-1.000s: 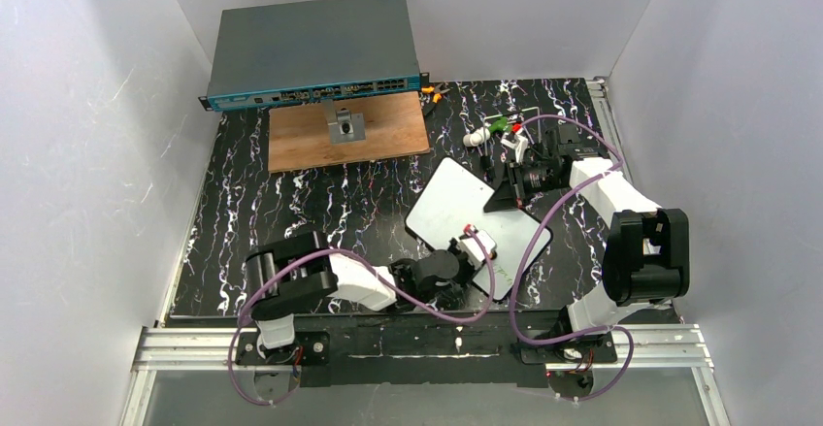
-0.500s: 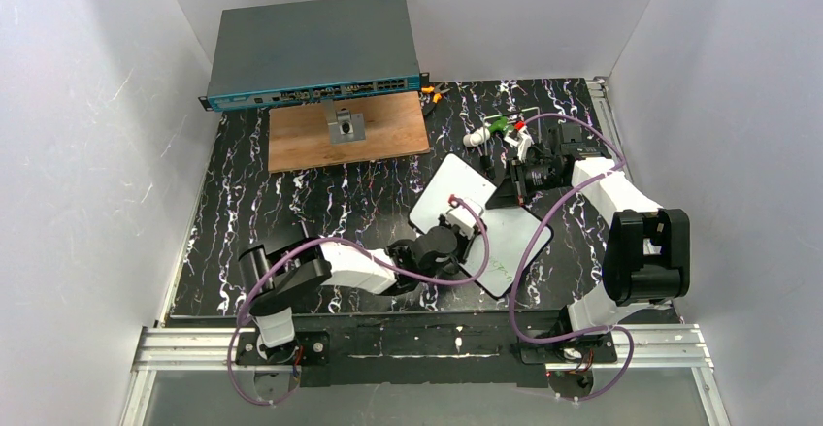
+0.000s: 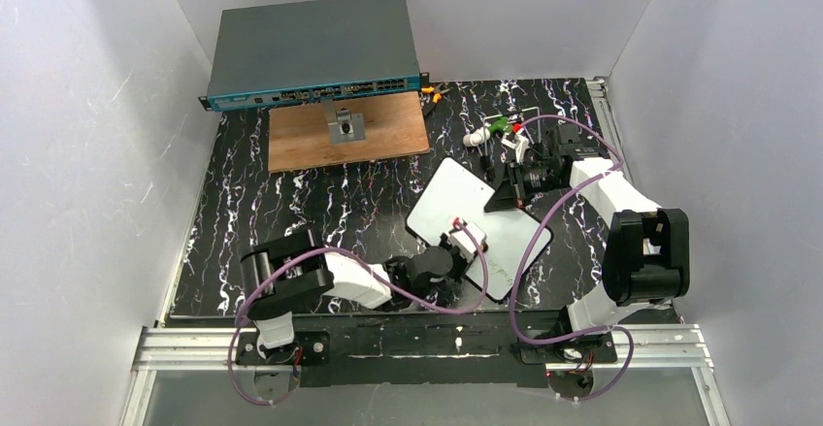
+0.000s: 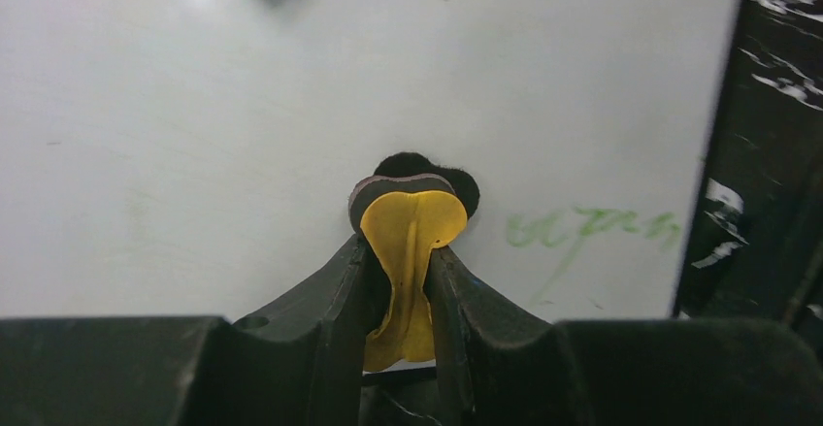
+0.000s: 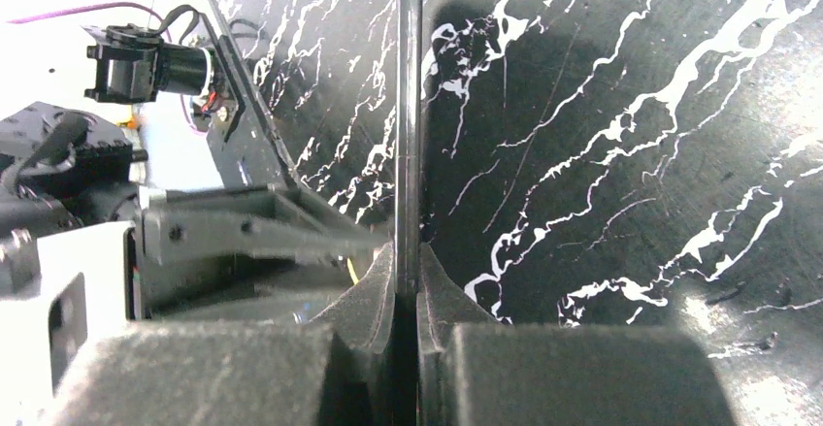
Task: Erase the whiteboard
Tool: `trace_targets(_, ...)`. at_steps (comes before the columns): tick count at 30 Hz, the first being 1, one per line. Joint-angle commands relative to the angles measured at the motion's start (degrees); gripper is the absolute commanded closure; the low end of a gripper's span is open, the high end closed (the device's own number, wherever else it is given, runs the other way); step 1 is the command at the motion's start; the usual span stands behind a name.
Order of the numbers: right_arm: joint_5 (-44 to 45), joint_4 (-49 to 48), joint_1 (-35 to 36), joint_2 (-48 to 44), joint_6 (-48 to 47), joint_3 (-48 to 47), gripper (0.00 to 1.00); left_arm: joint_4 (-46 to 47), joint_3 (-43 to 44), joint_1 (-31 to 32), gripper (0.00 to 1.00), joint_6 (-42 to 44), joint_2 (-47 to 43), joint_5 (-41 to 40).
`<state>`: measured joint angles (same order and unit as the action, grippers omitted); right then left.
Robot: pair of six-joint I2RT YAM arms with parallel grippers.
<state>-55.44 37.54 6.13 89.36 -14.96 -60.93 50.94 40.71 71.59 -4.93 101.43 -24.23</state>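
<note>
The whiteboard [image 3: 454, 196] lies slanted on the black marbled table, with faint green writing [image 3: 500, 271] near its near right corner. My left gripper [image 3: 466, 239] is over the board's middle, shut on a yellow eraser pad [image 4: 411, 228] whose dark felt face presses on the white surface [image 4: 243, 106]. Green handwriting [image 4: 590, 228] lies just right of the pad. My right gripper [image 3: 507, 193] is shut on the board's far right edge. In the right wrist view the thin dark rim [image 5: 409, 106] runs straight up from between the closed jaws [image 5: 409, 273].
A brown wooden board [image 3: 388, 137] with a small metal fitting [image 3: 345, 127] lies at the back. A grey network switch [image 3: 311, 46] sits behind it. Markers and small parts [image 3: 497, 129] lie at the back right. White walls close in the table on three sides.
My left gripper swept the eraser away across the whiteboard, then drew it back toward the near edge. The right gripper and the board stayed put.
</note>
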Motion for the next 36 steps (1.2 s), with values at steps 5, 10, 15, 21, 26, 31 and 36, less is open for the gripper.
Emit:
trace_targets(5,-6.6,1.1,0.4,-0.3,-0.2,0.1,0.99,1.2,1.0,3.5,1.0,2.0,0.7,0.9)
trace_targets(10,-6.7,1.2,0.4,-0.4,-0.2,0.1,0.99,4.1,-1.8,2.0,1.0,1.3,0.5,-4.6)
trace_targets(15,-6.8,1.2,0.4,-0.3,-0.2,0.1,0.99,7.3,-6.8,-1.1,1.0,-1.2,-2.2,-7.1)
trace_targets(21,-6.9,0.9,0.3,-0.3,0.2,0.1,0.99,8.1,-8.6,-1.6,1.0,-1.4,-3.9,-4.2)
trace_targets(26,-6.6,0.6,0.2,-0.4,0.8,0.1,0.99,8.5,-9.0,-1.3,1.0,-1.9,-3.8,1.9)
trace_targets(31,-6.8,0.6,-0.1,-0.4,0.8,0.1,0.99,7.7,-9.2,-1.1,1.0,-0.8,-1.7,8.7)
trace_targets(36,-6.8,0.6,-0.1,-0.3,0.8,0.1,0.99,11.0,-7.7,-1.0,1.0,1.3,1.8,13.5)
